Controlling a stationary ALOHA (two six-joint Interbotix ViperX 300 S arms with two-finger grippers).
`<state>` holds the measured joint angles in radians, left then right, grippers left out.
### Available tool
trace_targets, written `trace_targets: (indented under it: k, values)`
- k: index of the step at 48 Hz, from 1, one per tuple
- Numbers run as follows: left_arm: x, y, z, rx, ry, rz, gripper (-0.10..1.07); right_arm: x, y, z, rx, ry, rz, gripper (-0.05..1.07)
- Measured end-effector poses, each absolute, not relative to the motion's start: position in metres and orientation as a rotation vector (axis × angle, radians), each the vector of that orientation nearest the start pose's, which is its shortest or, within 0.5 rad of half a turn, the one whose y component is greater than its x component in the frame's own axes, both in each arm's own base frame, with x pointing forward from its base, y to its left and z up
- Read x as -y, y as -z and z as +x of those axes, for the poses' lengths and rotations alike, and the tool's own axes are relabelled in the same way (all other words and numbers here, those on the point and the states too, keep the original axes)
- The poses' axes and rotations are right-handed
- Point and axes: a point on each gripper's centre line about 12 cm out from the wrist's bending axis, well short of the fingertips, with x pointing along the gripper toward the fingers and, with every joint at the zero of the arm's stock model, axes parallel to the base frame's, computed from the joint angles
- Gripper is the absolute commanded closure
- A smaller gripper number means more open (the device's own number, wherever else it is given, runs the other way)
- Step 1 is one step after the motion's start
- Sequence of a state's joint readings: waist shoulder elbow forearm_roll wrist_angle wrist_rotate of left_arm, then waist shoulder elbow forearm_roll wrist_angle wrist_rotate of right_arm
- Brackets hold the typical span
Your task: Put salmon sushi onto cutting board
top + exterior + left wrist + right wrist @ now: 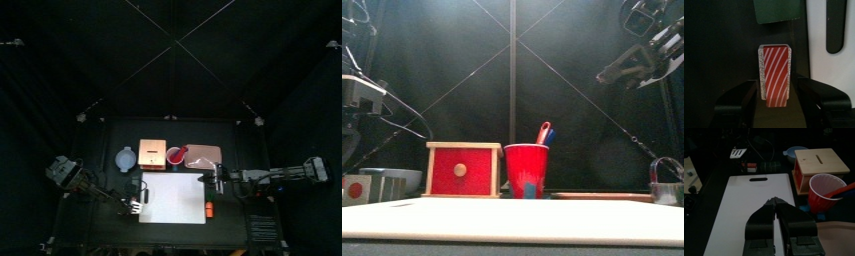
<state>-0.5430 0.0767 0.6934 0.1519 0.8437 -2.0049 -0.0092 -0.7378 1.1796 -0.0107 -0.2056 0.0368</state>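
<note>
– How is the left arm set?

– It comes in low from the left, wrist bent down, and the left gripper [777,84] points at the black table [724,45]. Its two black jaws stand apart, one on each side of the salmon sushi [776,75].

– Do they touch it?

– Hard to say; any gaps would be very thin, so I cannot tell.

– And the sushi itself?

– A small oblong block with an orange-red top, slanted white stripes and a pale rim. It lies on the table just beside the cutting board [821,45], not on it.

– The board?

– Flat, smooth and white, with rounded corners and a long handle slot [836,25].

– The right arm?

– It hangs above the board's far side, with the right gripper [775,203] held clear of the surface and its jaws pressed together on nothing. Beside it stand a glossy red cup [823,193] and a wooden box [817,162].
</note>
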Motion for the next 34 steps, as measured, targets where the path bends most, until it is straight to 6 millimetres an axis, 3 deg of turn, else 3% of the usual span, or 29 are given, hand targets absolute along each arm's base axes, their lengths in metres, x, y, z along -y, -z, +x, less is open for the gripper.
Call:
trace_targets:
  k: [11, 21, 34]
  values:
    - [0.136, -0.103, 0.251, -1.221, -1.101, -0.928, 0.3, 0.002, -0.232, 0.229, -0.242, 0.013, 0.04, 0.97]
    - [0.129, -0.139, 0.25, -1.165, -1.02, -0.933, 0.3, 0.002, -0.231, 0.228, -0.253, 0.014, 0.042, 0.97]
    - [0.103, -0.162, 0.285, -1.053, -0.934, -0.936, 0.3, -0.001, -0.23, 0.228, -0.255, 0.003, 0.042, 0.97]
